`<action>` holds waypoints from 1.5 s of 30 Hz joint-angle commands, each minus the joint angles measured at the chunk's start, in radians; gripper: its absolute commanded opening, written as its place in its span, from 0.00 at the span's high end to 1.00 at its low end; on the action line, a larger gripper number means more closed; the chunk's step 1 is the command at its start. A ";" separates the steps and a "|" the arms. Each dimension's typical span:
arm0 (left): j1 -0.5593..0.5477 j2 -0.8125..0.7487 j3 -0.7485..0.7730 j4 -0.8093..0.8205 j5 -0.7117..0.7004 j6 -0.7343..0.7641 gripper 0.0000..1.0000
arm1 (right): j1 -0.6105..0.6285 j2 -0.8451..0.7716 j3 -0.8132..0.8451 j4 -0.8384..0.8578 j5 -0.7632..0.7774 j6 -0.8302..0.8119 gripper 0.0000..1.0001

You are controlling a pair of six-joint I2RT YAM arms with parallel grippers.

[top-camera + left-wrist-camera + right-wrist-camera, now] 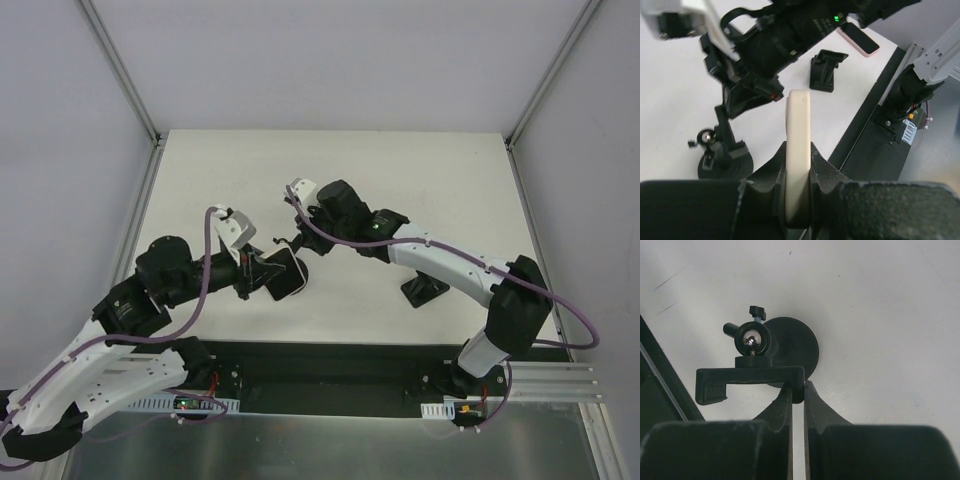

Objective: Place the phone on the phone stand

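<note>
Near the middle of the table [400, 180], you've got both arms bunched around the phone stand [790, 347]. To me this looks like the get-the-phone-into-the-cradle step, and it's not done yet.

Your left gripper [797, 167] is clamped tight on the phone [797, 125], pinching it across its flat faces. From the left wrist you see it edge-on, with the cream rim sticking out past the fingers. From overhead the phone hangs just beside the stand, close but not seated in anything.

Your right gripper [798, 390] is pinched shut on one end of the stand's clamp bracket [740, 376]. The ball joint [752, 339] and round base [802, 335] sit right behind it. My read is that the right arm is there to steady or aim the bracket while the left brings the phone in.

For the next move, I'd guess you need to square the phone up to that bracket and slide it in between the end lips. I can't tell from these views whether the bracket is open wide enough. The ball joint could swivel if you shove, so grip firmly on the right and go in gently.

Heads up, there's also a separate black holder [826, 70] and a pink phone [860, 39] lying flat further off. Don't mix those up with yours.
</note>
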 commanded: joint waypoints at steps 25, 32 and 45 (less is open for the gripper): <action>0.168 0.478 -0.036 0.610 0.632 0.363 1.00 | -0.192 -0.050 -0.010 -0.048 -0.570 -0.081 0.99; 0.202 0.544 0.004 0.616 0.679 0.314 1.00 | -0.193 -0.054 -0.016 -0.051 -0.574 -0.084 0.99; 0.286 0.564 0.027 0.599 0.698 0.292 1.00 | -0.195 -0.050 -0.019 -0.053 -0.577 -0.092 0.99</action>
